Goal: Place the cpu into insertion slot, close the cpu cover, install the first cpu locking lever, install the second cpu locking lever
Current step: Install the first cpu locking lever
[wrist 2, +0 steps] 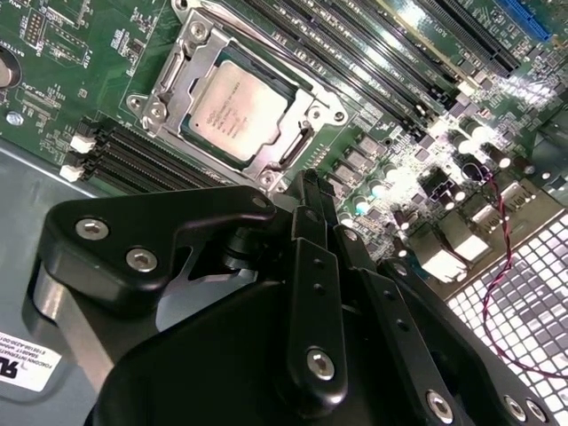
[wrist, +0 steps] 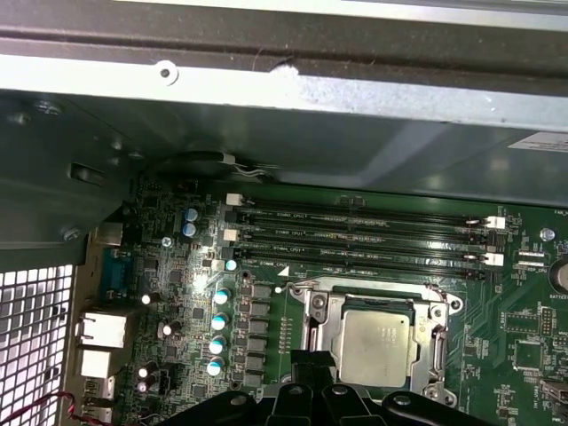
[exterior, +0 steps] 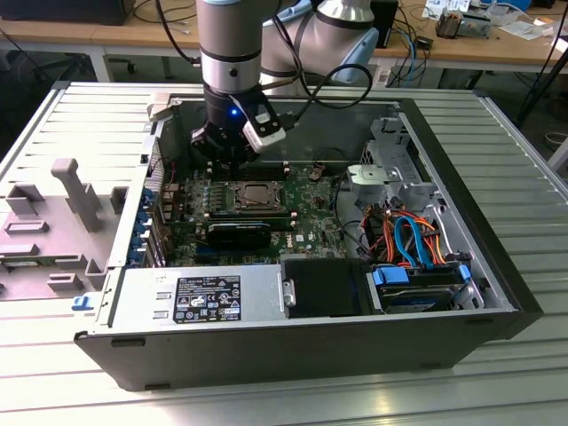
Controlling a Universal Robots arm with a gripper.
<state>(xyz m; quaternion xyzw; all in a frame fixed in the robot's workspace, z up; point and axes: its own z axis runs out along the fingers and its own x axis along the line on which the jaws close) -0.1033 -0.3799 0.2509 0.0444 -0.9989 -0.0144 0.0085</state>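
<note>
An open computer case (exterior: pixel 293 359) lies flat on a ribbed metal table (exterior: pixel 506 133), seen from above in the exterior view. One robot arm reaches down into the case near its far wall. Its single black gripper (exterior: pixel 232 162) hangs over the green circuit board (exterior: pixel 315 222), at the far edge of the one square socket (exterior: pixel 286 201), which sits near the middle of the board.

In both wrist views the gripper's two fingers are drawn together into one narrow tip, with nothing held between them. In the second wrist view the tip (wrist 2: pixel 306 188) sits at one corner of the socket. In the first wrist view the gripper (wrist: pixel 311 362) comes just beside the socket's edge. Whether the tip touches the metal or hangs just above it cannot be told.

One chip (wrist 2: pixel 238 111), flat and dull silver, lies inside the socket. One thin silver cover (wrist 2: pixel 177 75) lies flat over it, and the chip's top shows through the cover's square window. The first wrist view shows the same chip (wrist: pixel 383 344) framed by the cover (wrist: pixel 319 330).

Several long black slots (wrist: pixel 355 216) run side by side along the board between the socket and the case wall.

At the case's near edge sits one silver box (exterior: pixel 195 297) with a label. Blue and orange cables (exterior: pixel 413 235) bunch by the case's edge at the exterior view's right. One grey moulded tray (exterior: pixel 53 222) rests on the table at the exterior view's left.
</note>
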